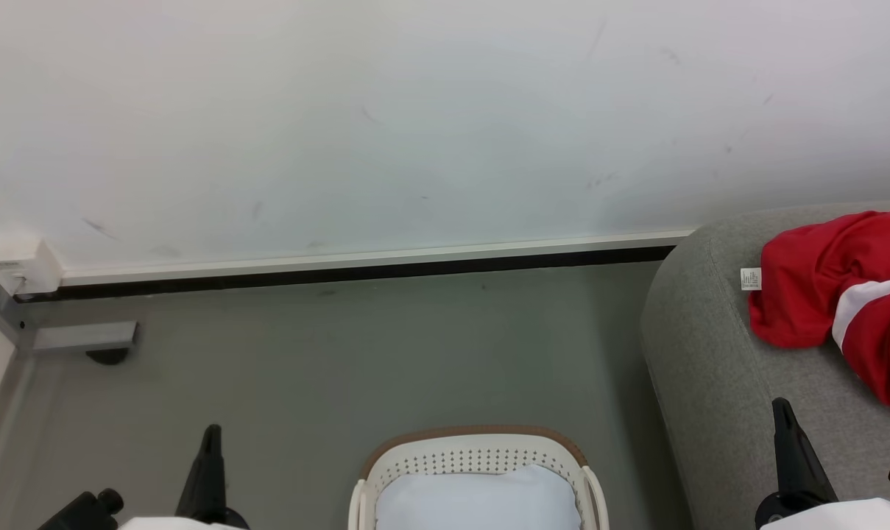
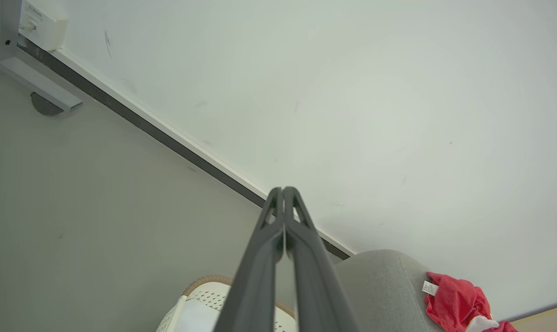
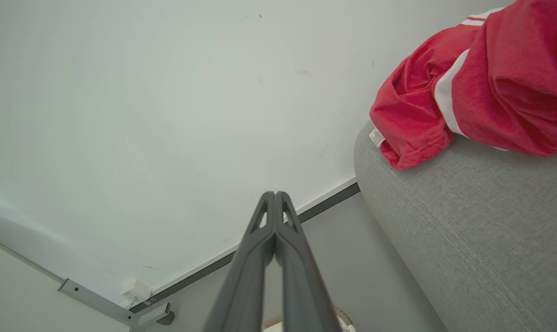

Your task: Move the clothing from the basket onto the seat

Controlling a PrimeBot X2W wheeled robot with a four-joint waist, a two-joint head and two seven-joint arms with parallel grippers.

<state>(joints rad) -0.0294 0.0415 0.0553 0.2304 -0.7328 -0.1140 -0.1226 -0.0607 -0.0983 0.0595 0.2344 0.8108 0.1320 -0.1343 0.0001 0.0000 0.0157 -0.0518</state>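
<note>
Crumpled red clothing [image 1: 835,283] with white stripes lies on the grey seat [image 1: 710,383], right of the cream basket [image 1: 481,453].

Red clothing [image 1: 820,280] on the grey seat [image 1: 710,383] at right, pale sheet [image 1: 478,504] inside the basket [image 1: 474,460] nearby.

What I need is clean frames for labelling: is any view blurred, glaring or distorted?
Head view: soft even light, no glare, clothing and basket sharp. Left wrist view: evenly lit, the shut left claw looms stretched near the lens. Right wrist view: crisp enough to show the seat's weave; the shut right claw looks stretched too.
</note>
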